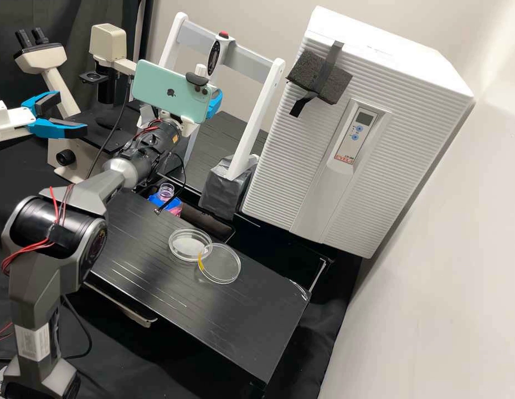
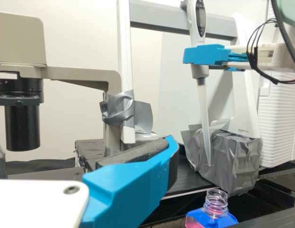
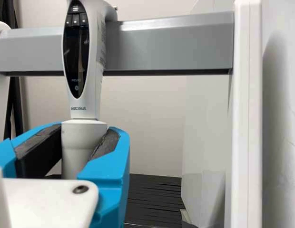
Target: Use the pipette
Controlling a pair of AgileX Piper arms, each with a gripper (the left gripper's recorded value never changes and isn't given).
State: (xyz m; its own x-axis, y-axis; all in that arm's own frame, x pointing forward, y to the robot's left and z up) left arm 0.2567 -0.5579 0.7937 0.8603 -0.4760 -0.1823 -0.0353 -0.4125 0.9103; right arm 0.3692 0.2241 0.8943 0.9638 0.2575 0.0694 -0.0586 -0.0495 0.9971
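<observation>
My right gripper is shut on the lower body of a white and grey pipette, which stands upright. The left wrist view shows that gripper from the side. The pipette's long clear tip hangs behind the open neck of a blue bottle of pink liquid, not touching it. In the high view the bottle stands behind a clear petri dish, with its lid leaning on the dish's rim. My left gripper is open and empty at the far left, by the microscope.
A microscope stands at the back left. A white frame with grey-taped feet rises behind the bottle. A large white ribbed cabinet takes up the right. The dishes lie on a black ridged platform. A phone is clamped on the right wrist.
</observation>
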